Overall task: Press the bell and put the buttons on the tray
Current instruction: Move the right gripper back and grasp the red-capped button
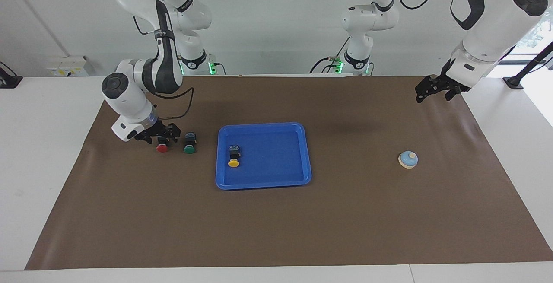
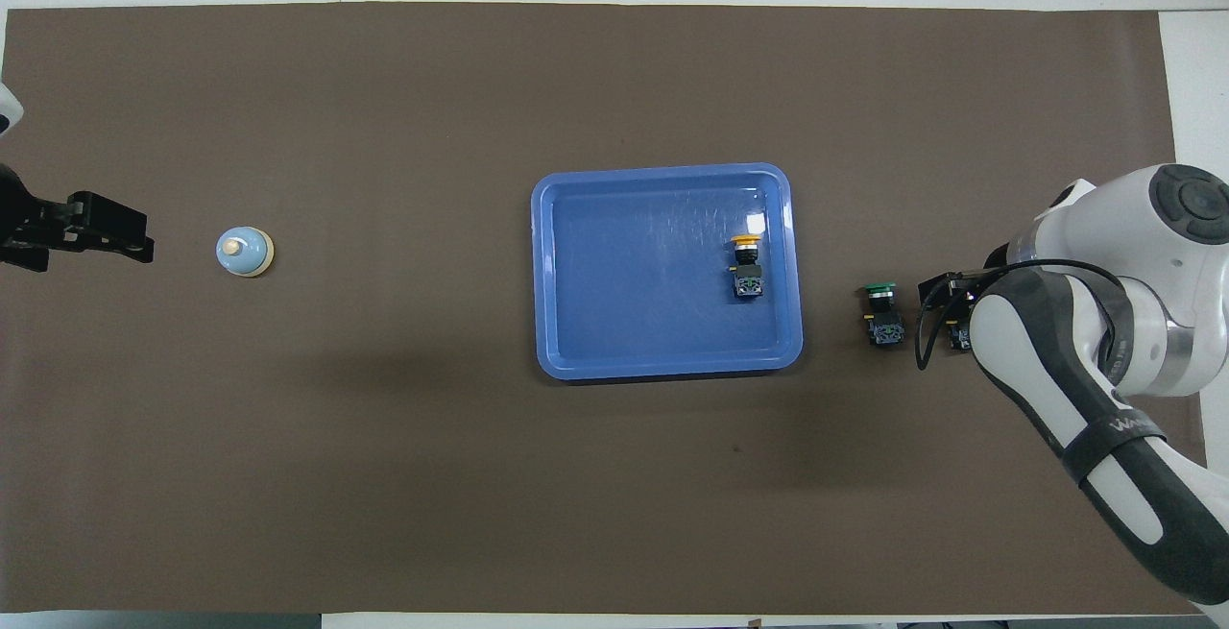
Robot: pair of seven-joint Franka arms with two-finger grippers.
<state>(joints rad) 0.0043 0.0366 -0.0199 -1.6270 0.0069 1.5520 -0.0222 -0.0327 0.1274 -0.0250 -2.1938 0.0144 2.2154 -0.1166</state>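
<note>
1. The bell sits on the tabletop, right of middle in the facing view.
2. The yellow button lies in the tray.
3. Green button and red button sit left of the tray.
4. The right gripper is over the red button, jaws spread.
5. The left gripper waits at upper right, jaws spread.

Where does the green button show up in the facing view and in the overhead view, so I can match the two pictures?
Facing view: the green button lies on the brown mat beside the tray, toward the right arm's end, with the red button next to it.
Overhead view: it lies beside the tray's edge at the right arm's end, where the arm hides most of the red button.
Shared landmark: the blue tray with the yellow button in it.
</note>
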